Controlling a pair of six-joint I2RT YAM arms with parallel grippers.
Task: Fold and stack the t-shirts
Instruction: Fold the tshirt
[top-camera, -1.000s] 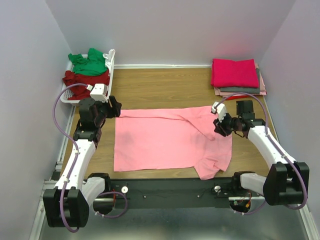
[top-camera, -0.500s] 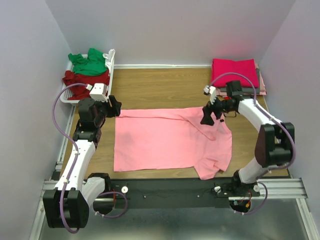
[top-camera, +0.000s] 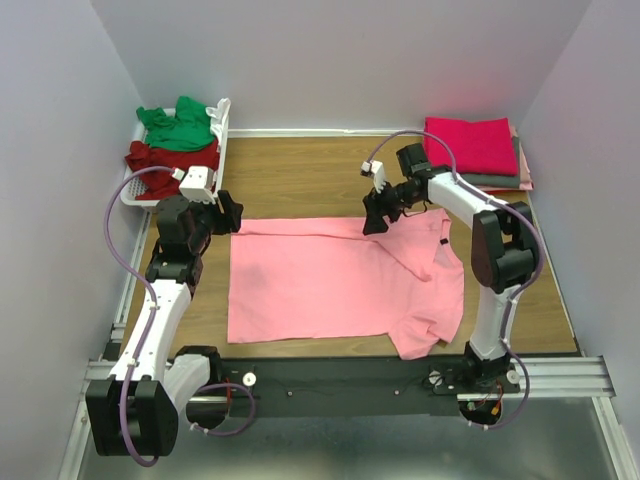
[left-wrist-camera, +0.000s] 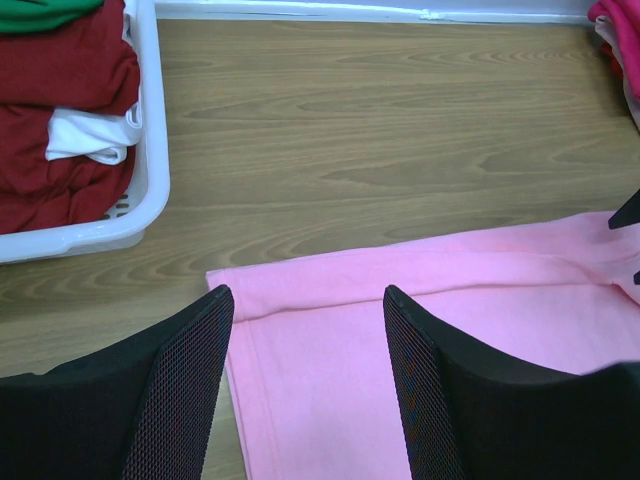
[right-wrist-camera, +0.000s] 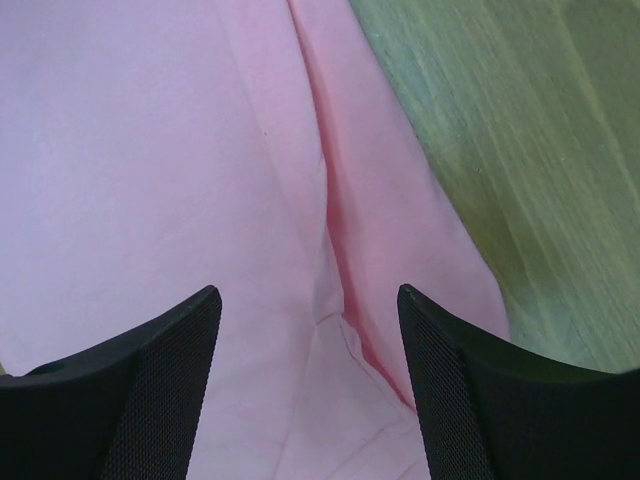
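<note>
Two empty, open grippers hover over the light pink cloth t-shirt (top-camera: 320, 285), spread flat on the wooden table (top-camera: 300, 175): left gripper (left-wrist-camera: 305, 300) at its far-left corner, right gripper (right-wrist-camera: 310, 295) over its far-edge crease. Pinch both edges low.

In the left wrist view, the white basket (left-wrist-camera: 148, 150) is cut off by the left edge, the green shirt (left-wrist-camera: 40, 10) by the top and the magenta shirt (left-wrist-camera: 625, 15) by the right. In the top view, the grey shirt (top-camera: 480, 180) is largely hidden beneath the magenta one. The dark label (top-camera: 443, 243) on the pink shirt (top-camera: 330, 285) is too small to be read.
</note>
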